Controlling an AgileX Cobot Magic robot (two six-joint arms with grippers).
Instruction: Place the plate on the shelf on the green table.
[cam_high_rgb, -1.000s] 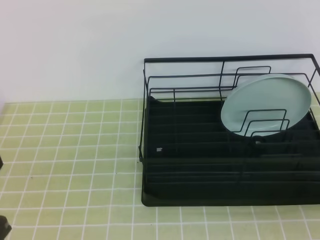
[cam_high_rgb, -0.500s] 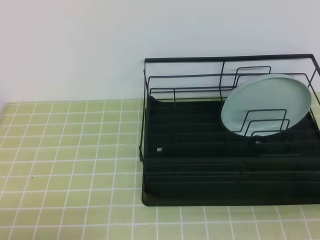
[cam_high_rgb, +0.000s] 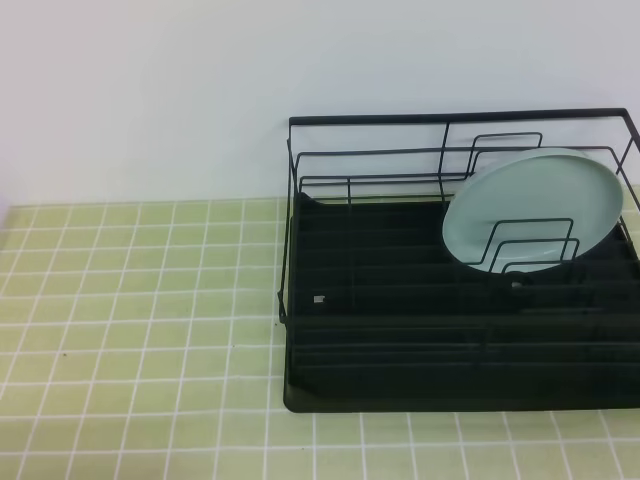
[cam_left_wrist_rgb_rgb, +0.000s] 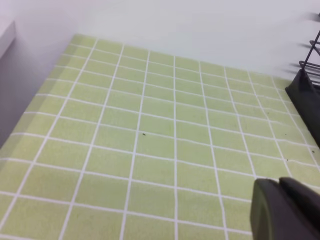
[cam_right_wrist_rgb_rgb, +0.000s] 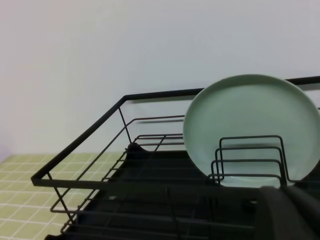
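We see plate (cam_high_rgb: 532, 210) tilted upright behind rack (cam_high_rgb: 400, 330) dividers, far right; can't tell either gripper's state.

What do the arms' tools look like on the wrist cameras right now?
Little shows. The left tool is a matte black, rounded, blocky shape at the frame's lower right corner. The right tool is the same dark, smooth, blurred form. No cables, markings or fingertips are visible; the high view shows neither arm.

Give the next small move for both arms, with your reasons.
Probably none beyond staying withdrawn: the plate already stands tilted on edge among the divider loops of the shelf on the green table, nothing grips it, and neither arm shows in the high view.
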